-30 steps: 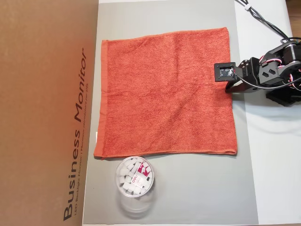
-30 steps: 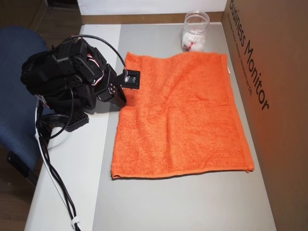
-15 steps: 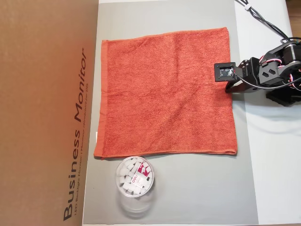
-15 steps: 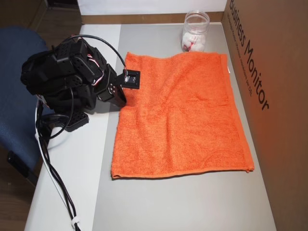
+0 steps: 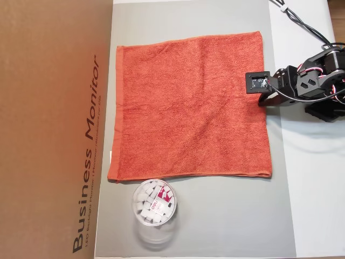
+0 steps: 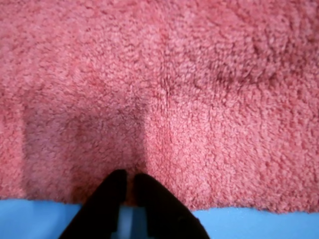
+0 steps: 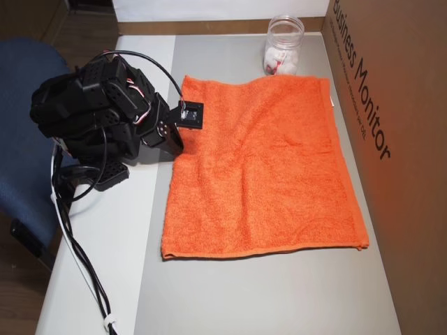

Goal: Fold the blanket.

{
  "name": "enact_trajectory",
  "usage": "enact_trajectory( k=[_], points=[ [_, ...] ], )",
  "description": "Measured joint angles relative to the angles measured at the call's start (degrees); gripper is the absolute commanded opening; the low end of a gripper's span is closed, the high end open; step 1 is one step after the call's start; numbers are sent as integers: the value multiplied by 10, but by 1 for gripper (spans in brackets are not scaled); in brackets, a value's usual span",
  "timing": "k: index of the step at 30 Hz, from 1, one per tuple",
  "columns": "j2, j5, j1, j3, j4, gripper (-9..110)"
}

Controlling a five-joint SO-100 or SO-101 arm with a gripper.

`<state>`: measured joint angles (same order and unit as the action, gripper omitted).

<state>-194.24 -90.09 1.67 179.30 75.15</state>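
The gripper (image 6: 128, 180) enters the wrist view from the bottom centre, its two black fingers (image 6: 107, 191) pressed nearly together at the tips, which rest at the near hem of the blanket (image 6: 164, 94); whether any cloth is pinched between them cannot be told. In an overhead view the arm (image 5: 310, 83) sits at the right edge of the frame, folded low on itself, with its wrist reaching left so that the small square camera module (image 5: 256, 82) overhangs the right edge of the blanket (image 5: 191, 108). In the other overhead view the arm (image 7: 91, 115) crouches at the upper left, cables trailing down the left side, and its tip meets the left edge of the blanket (image 7: 262, 167) near the upper corner. The blanket lies flat and fully spread on the grey mat (image 5: 215, 216), filling the centre of both overhead views. A clear cup (image 5: 154, 203) holding white pieces stands just below the blanket's lower left corner in an overhead view, and at the top centre (image 7: 283, 49) in the other. A brown box (image 5: 54, 129) borders the mat.
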Motion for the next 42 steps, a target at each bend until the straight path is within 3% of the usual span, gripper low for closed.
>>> enact_trajectory(
  k=[22,36,42],
  points=[
    [1,0,2,-17,9,0],
    [4,0,2,-120,9,0],
    [106,-7,-20,-209,9,0]
  ],
)
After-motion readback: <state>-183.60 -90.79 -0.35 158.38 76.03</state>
